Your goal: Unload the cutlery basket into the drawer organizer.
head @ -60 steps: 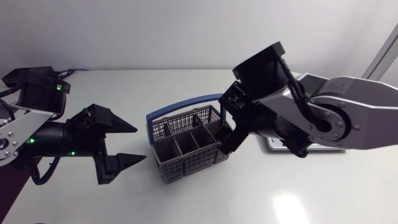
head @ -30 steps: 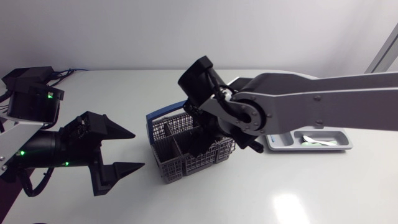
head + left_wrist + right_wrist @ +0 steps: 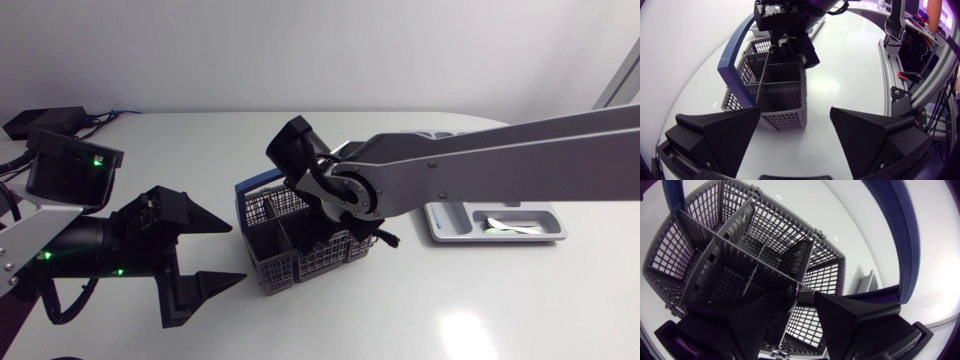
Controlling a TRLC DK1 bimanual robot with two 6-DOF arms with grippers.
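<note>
The cutlery basket (image 3: 270, 262) stands at frame centre. The right gripper (image 3: 799, 300) is lowered into it, fingers spread. The left gripper (image 3: 237, 253), at lower left, is spread wide, just beside the basket. The drawer organizer (image 3: 450, 230) lies at centre right.

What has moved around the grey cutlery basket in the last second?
The right arm swung from the basket's right side to over it. The right gripper is now down inside the grey mesh cutlery basket with a blue handle, fingers open astride a divider. The open left gripper shifted slightly toward the table's near edge. Nothing was grasped or released. The basket and the grey drawer organizer tray stayed put.
</note>
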